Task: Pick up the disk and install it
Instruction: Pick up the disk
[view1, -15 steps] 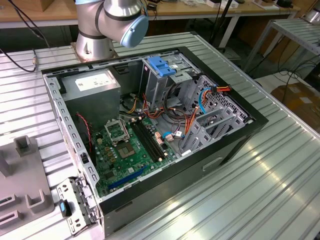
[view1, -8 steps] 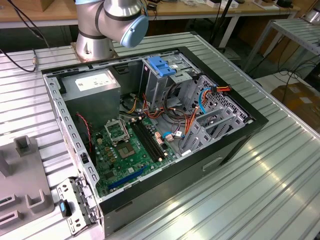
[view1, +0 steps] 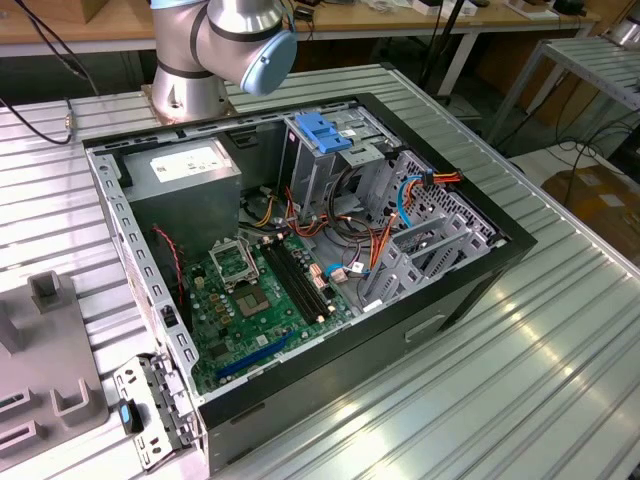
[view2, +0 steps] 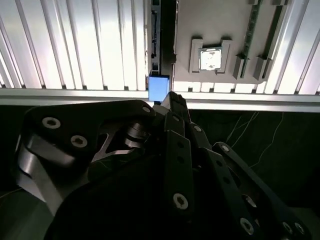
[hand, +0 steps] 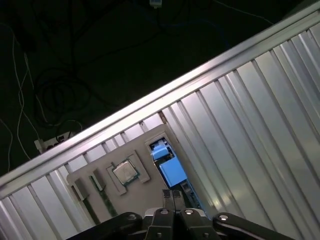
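While the gripper (hand: 172, 194) hangs empty and closed over the disk (hand: 171, 170), we note a ribbed aluminium table (hand: 260, 125) beneath. Cables (hand: 22, 90) litter the dark floor (hand: 100, 50) beyond.

The gripper (hand: 172, 195) hangs pointing downward, its jaws seemingly closed together.

- Straight ahead of the pincer (hand: 172, 194), whose tips were pressed together, open air separated them from the disk (hand: 169, 167), which showed its blue rail.
- Hard against one flank of the disk, the grey plate (hand: 132, 152) with its raised chip holder (hand: 125, 172) blocked a side approach.
- Off the other flank, the ribbed bench (hand: 250, 125) lay flat and bare.
- Past the plate, the bench ended at a dark floor with loose cables (hand: 45, 95).
- Elsewhere on the bench, the open computer case (view1: 330, 370) was crowded with wiring (view1: 345, 225) and a metal cage (view1: 320, 170).
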